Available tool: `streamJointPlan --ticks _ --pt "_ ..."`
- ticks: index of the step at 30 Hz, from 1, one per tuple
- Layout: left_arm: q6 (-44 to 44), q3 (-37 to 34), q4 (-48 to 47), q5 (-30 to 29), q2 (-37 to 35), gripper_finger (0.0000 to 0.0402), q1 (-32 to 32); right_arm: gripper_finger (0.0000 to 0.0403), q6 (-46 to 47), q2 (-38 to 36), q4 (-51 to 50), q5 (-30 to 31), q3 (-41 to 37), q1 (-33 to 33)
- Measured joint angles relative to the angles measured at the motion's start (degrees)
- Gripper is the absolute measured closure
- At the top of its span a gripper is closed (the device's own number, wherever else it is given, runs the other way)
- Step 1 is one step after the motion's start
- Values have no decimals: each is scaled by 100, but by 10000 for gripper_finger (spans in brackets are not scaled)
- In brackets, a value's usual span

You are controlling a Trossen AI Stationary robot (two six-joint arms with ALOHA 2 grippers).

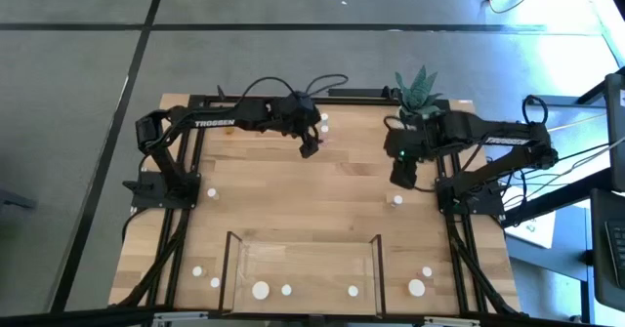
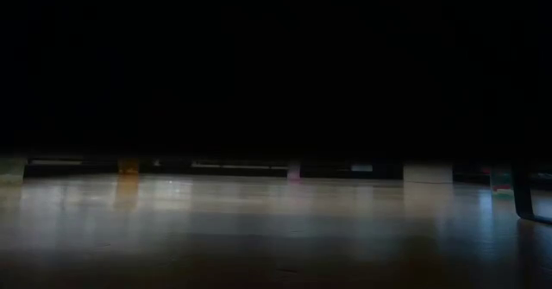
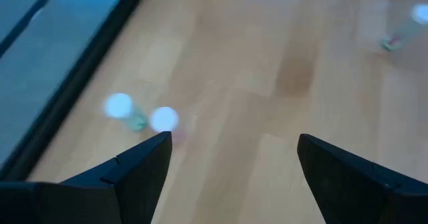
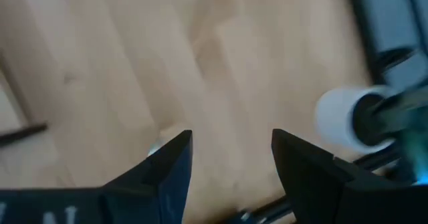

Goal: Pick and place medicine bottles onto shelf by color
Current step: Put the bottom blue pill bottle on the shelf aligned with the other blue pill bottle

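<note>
The left claw [image 1: 311, 149] hangs wide and empty at the table's [image 1: 293, 185] twelve o'clock edge, with two bottles [image 3: 142, 112] just ahead of its fingers. The step looks like the reach for a pick. The right claw [image 1: 401, 179], fingers parted and holding nothing, moves toward two o'clock beside the plant pot [image 1: 418, 98]. The shelf [image 1: 303, 264] lies at six o'clock, with some bottles on it. Next move, likely: lower, centre on one bottle without knocking its neighbour, then close.
</note>
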Motion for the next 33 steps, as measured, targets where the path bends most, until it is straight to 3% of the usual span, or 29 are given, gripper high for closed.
streamJointPlan --ticks 8,13,19,33 --pt "224 0 -127 -4 -67 85 -302 196 1030 -511 538 -327 -1539 486" --pt "174 2 -350 -11 -173 85 -302 196 1059 -631 1034 -631 -2176 769" --pt "452 2 -433 7 -298 85 -330 196 916 -588 1197 -1111 -2627 881" --pt "523 2 -408 13 -323 85 -387 196 1052 -590 1828 -1114 -3142 898"
